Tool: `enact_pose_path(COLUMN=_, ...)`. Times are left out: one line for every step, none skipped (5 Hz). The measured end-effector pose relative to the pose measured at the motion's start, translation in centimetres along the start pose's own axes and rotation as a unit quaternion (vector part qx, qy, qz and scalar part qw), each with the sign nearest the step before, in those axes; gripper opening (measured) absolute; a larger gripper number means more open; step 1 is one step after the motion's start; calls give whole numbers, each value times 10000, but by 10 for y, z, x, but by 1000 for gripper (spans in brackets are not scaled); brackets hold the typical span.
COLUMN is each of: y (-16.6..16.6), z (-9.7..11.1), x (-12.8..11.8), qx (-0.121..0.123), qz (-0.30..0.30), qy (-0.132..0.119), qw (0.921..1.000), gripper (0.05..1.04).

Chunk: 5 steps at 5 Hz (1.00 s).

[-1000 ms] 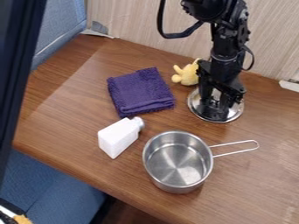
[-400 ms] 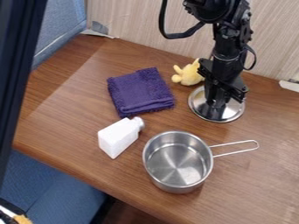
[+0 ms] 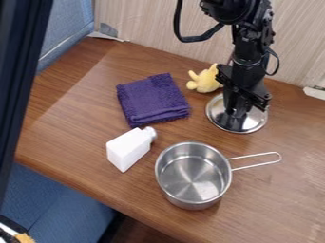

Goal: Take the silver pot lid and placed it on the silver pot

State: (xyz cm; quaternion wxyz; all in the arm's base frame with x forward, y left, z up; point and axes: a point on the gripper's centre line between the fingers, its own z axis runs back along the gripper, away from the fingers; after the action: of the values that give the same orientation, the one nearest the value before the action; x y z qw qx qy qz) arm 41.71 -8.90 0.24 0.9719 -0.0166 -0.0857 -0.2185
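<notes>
I see a folded purple cloth (image 3: 152,99), a yellow toy (image 3: 205,79) near it, and a white bottle (image 3: 129,149), apparently lying on its side on the wooden table (image 3: 76,137).

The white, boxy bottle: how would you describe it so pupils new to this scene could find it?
On the brown wooden table, find the open silver metal pot. Beside it, opposite its wire handle, lies the white, boxy bottle with a short round neck. Unlike that pot and the folded purple cloth nearby, it is white.
</notes>
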Motion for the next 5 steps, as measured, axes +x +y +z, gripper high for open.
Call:
enact_pose_path(y=-15, z=13, x=17, qx=-519, qz=161, qy=-230, qw=9983, gripper=291)
enact_pose_path(y=-23, z=23, x=28, qx=-622, qz=207, qy=-341, qw=9973, gripper=291)
enact_pose_path(y=-30, z=49, x=24, qx=-437, qz=135, qy=-521, qw=9976, gripper=291)
enact_pose_path(y=-28, z=84, x=1, qx=29, qz=11, qy=-664, qw=9978, gripper=291)
enact_pose_path(y=-39, z=108, x=-37, qx=388, qz=-301, qy=-656, qw=9966, gripper=291)
